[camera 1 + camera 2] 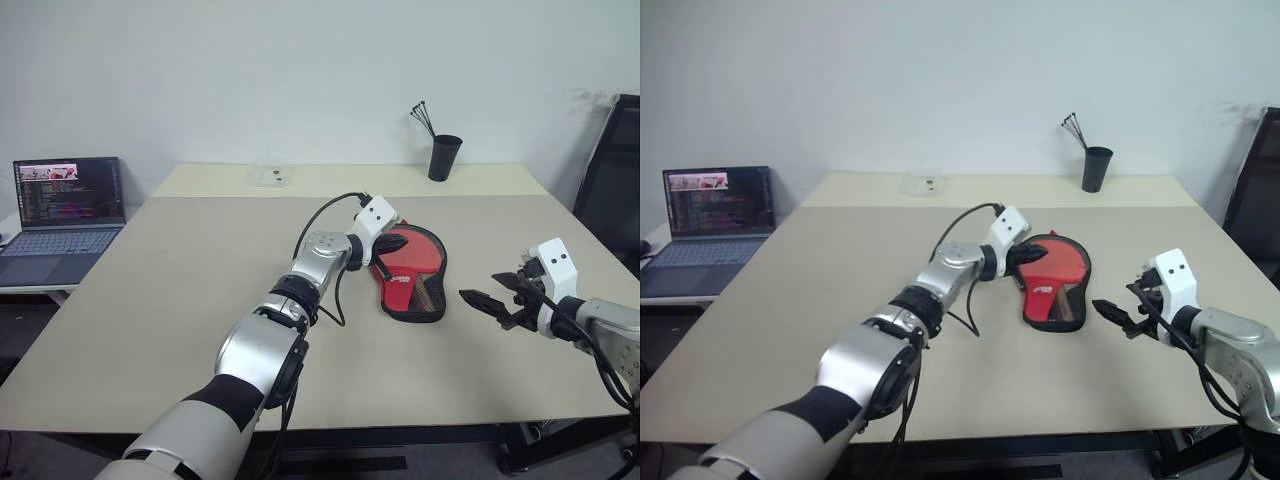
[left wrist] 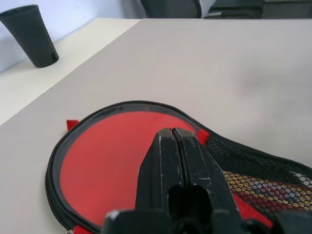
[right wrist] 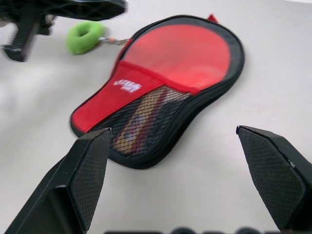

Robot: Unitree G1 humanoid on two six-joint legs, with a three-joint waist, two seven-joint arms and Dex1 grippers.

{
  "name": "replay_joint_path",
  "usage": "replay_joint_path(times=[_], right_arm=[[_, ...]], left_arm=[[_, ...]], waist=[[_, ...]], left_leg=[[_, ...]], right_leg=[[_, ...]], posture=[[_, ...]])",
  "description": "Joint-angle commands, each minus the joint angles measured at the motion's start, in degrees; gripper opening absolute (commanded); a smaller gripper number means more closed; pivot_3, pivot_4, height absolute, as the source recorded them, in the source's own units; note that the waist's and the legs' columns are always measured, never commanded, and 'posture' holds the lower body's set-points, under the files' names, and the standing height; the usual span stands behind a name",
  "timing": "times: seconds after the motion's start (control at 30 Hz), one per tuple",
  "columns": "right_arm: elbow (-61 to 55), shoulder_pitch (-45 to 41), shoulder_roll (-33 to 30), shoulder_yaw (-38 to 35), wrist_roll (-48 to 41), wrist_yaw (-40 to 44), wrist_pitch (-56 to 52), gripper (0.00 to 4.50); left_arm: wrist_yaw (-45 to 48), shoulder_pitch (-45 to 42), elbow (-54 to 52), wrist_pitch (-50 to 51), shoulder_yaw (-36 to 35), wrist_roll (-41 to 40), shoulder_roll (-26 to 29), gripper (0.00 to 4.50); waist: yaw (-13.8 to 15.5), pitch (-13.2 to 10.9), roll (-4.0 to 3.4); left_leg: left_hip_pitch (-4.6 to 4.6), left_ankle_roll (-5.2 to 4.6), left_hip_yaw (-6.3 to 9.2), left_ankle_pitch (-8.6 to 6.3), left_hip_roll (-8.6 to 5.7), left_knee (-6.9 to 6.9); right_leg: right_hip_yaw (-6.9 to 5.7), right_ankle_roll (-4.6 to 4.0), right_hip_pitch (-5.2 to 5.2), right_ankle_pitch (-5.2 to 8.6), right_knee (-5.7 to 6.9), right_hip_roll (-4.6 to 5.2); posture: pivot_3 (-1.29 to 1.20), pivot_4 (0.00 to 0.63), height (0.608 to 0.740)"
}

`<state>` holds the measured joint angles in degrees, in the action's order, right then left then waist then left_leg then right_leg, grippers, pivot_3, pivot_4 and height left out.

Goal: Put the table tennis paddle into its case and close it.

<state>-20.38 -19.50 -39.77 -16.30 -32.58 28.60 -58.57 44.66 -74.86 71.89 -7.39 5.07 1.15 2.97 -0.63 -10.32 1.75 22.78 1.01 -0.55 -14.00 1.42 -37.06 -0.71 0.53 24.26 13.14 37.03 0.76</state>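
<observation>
The case (image 1: 412,272) lies flat on the table, red face up, its round end away from me. Through the black mesh pocket I make out the table tennis paddle's striped wooden handle (image 3: 142,113) inside. My left gripper (image 1: 396,243) is shut and hovers at the left rim of the round end; in the left wrist view its fingers (image 2: 161,161) are pressed together with nothing between them. A green ring (image 3: 85,37) on a short chain hangs off the case's edge beside that gripper. To the right of the case my right gripper (image 1: 481,288) is open, pointing at it, apart from it.
A black cup (image 1: 444,157) with sticks stands at the back right of the table. A small clear box (image 1: 272,176) sits at the back middle. An open laptop (image 1: 65,215) rests on a side table at the left. A dark chair (image 1: 612,180) stands at the right.
</observation>
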Motion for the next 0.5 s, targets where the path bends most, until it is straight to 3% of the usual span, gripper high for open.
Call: replay_joint_path(times=[0.03, 0.23, 0.5], right_arm=[[4.3, -3.9, 2.5, 1.6, 1.6, -1.3, 3.9, 4.5], [21.6, -13.3, 7.7, 6.7, 8.3, -3.3, 12.0, 4.5], [47.6, -23.3, 12.0, 9.1, 13.9, -0.7, 22.6, 4.5]], left_arm=[[5.5, 2.5, -5.3, -1.1, -3.1, -3.3, 2.6, 0.03], [14.3, 15.0, -24.8, 7.2, -7.0, -10.8, 9.7, 0.03], [11.7, 29.9, -54.1, 22.9, -7.9, -15.9, 17.3, 0.03]], waist=[[-0.4, 0.0, -0.01], [-1.3, 0.0, -0.06], [-0.7, 0.0, -0.07]], left_leg=[[-0.01, 0.0, -0.02, 0.0, 0.01, 0.0], [-0.1, 0.01, -0.11, 0.01, 0.12, 0.01], [0.04, 0.01, 0.04, 0.01, 0.2, -0.02]], right_leg=[[0.01, 0.0, 0.0, 0.0, 0.0, -0.01], [0.11, -0.04, 0.06, -0.02, 0.14, -0.08], [0.18, -0.33, 0.09, -0.19, 0.13, 0.02]], posture=[[0.0, 0.15, 0.74], [0.0, 0.15, 0.74], [0.0, 0.15, 0.74]])
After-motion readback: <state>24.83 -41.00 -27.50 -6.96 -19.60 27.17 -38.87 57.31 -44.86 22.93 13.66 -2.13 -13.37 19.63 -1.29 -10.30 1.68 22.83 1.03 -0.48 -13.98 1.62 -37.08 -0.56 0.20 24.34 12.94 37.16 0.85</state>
